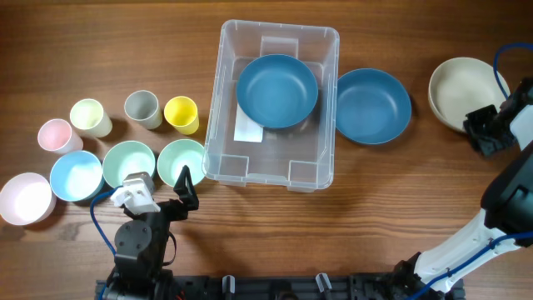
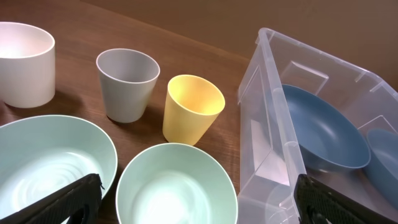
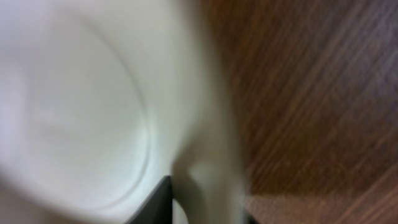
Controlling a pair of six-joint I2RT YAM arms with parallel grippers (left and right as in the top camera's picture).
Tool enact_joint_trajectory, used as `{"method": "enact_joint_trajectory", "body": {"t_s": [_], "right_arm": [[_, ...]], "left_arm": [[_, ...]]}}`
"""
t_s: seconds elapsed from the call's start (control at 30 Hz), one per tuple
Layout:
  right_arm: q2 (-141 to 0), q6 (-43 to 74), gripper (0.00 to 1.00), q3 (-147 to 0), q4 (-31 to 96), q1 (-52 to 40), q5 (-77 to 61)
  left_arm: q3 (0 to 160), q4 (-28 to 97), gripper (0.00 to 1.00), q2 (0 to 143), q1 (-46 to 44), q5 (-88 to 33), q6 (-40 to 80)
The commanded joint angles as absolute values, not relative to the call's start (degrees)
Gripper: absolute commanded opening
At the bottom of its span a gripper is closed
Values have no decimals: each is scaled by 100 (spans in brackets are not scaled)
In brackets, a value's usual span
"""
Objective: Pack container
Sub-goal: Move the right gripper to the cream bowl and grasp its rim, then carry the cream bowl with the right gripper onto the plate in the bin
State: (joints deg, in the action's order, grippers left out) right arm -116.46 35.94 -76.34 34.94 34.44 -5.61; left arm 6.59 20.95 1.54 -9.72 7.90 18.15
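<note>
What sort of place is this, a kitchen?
Probably a robotics test bench, not a kitchen: two robot arms at a wooden table, with pastel cups and bowls lined up beside a clear plastic container.

Your brown wooden table [image 1: 416,192] carries the container [image 1: 310,167] at its middle, with a blue bowl [image 1: 373,106] just beside its right wall and a cream bowl [image 1: 456,90] farther right. On the left stand a pink cup [image 1: 55,135], pale green cup [image 1: 90,117], grey cup [image 1: 142,108] and yellow cup [image 1: 181,114]. Nearer sit a pink bowl [image 1: 25,198], light blue bowl [image 1: 76,176], left mint bowl [image 1: 129,163] and right mint bowl [image 1: 180,160].
</note>
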Motion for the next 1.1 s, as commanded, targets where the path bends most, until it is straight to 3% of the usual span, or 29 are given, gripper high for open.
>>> {"method": "enact_joint_trajectory", "body": {"t_s": [0.0,0.37,0.5,0.6,0.83,1.07], "right_arm": [[-11539,3660,4,-7616,3557,3481,-626],[-8794,3597,4,-7618,3715,3350,-685],[-7491,3594,4,-7618,3710,2480,-1380],[-7081,3520,4,-7618,3721,1267,-1435],[-7839,3468,4,-7616,3732,-1586,318],[-9701,3271,4,-7618,2438,-2069,725]], "left_arm": [[637,2075,100,123,-941,845,1828],[637,2075,100,123,-941,845,1828],[637,2078,100,123,-941,845,1828],[637,2078,100,123,-941,845,1828],[637,2078,100,123,-941,845,1828],[637,2075,100,123,-941,845,1828]]}}
